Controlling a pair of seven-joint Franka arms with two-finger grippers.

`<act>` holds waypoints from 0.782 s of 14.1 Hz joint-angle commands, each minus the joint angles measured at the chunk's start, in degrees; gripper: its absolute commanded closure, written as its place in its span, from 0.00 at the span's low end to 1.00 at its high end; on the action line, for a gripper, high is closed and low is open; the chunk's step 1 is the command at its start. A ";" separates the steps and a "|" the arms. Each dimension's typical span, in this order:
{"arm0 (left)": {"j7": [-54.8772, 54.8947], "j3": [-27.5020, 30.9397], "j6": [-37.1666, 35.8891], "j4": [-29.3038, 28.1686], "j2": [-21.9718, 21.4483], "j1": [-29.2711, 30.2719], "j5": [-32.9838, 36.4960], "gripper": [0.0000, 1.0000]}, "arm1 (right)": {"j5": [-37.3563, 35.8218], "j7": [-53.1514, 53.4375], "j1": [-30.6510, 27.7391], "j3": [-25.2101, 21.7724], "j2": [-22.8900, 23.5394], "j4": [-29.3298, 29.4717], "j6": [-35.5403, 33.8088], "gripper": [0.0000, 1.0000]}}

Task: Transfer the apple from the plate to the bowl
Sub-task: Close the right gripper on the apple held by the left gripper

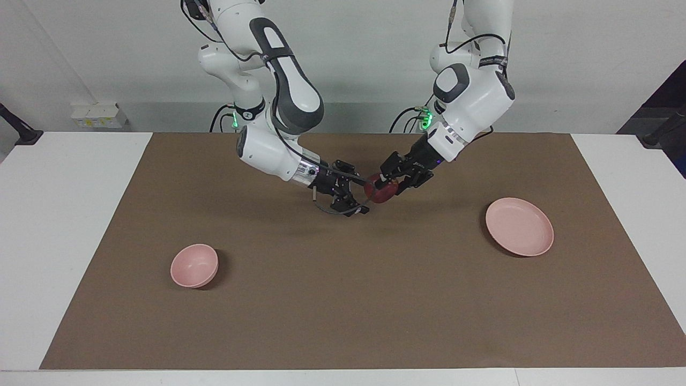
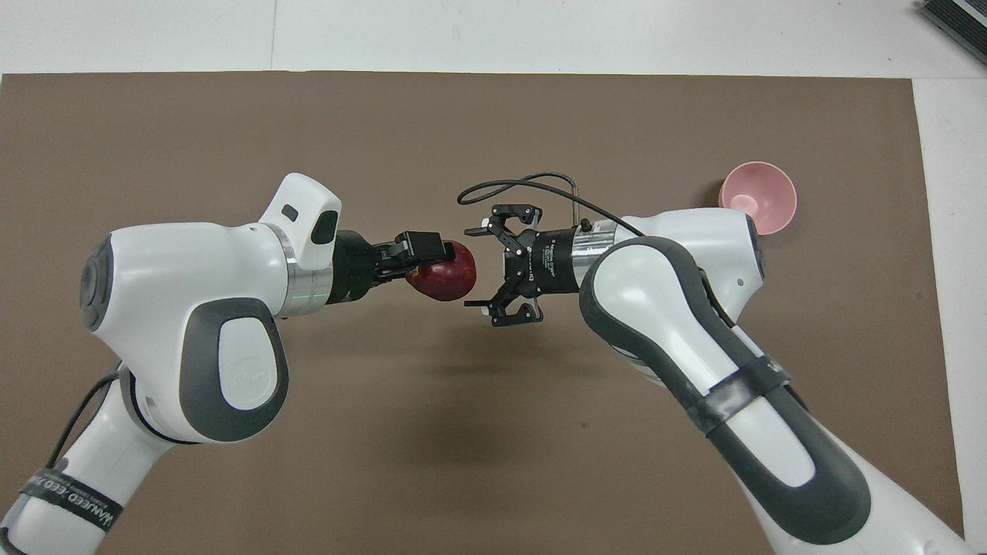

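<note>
Dark-red apple (image 1: 380, 191) clamped in left gripper (image 1: 387, 187), aloft over brown mat (image 1: 343, 300), midway between plate (image 1: 519, 225) and bowl (image 1: 194, 265). Right gripper (image 1: 358, 194) just beside apple, jaws wide apart, holding nothing.

Left gripper (image 1: 381, 188) clamped on apple (image 1: 379, 192) above mat centre; right gripper (image 1: 358, 193) spread wide, facing it.

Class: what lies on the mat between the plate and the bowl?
Nothing: between the plate and bowl the brown mat is bare in the facing view; the grippers hang above.
</note>
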 commanded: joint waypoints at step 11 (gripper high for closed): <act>-0.48 0.60 2.32 -1.14 -0.46 -1.73 -1.10 1.00 | 9.26 -7.24 1.53 0.31 -0.75 0.42 -0.52 0.00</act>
